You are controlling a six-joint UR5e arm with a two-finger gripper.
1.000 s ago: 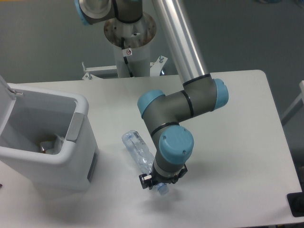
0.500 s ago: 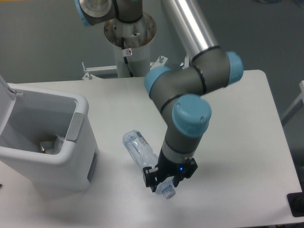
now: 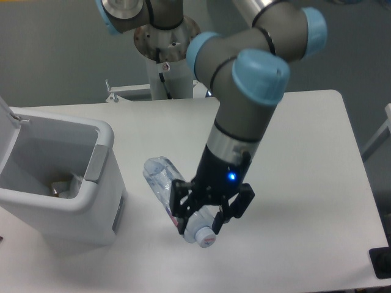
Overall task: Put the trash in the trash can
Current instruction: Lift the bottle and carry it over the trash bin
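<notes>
White counter (image 3: 305,183), grey wall behind, robot pedestal at rear.

Claw (image 3: 204,215): black, two-fingered, pinching the bottle near its neck end, jaws closed against its sides.

Bottle (image 3: 166,185): crushed clear plastic, pale cap (image 3: 206,238) pointing down toward the camera, body angled up and left from the claw; appears lifted off the counter. Judged light, thin-walled and springy, with slick, dented sides likely to flex or slip; the stiffer neck and shoulder is the better hold.

Trash can (image 3: 98,168): boxy white bin at the counter's left, well apart from the bottle, lid (image 3: 6,110) hinged open. Inside, small pale and brownish items lie at the bottom; their identity cannot be told.
</notes>
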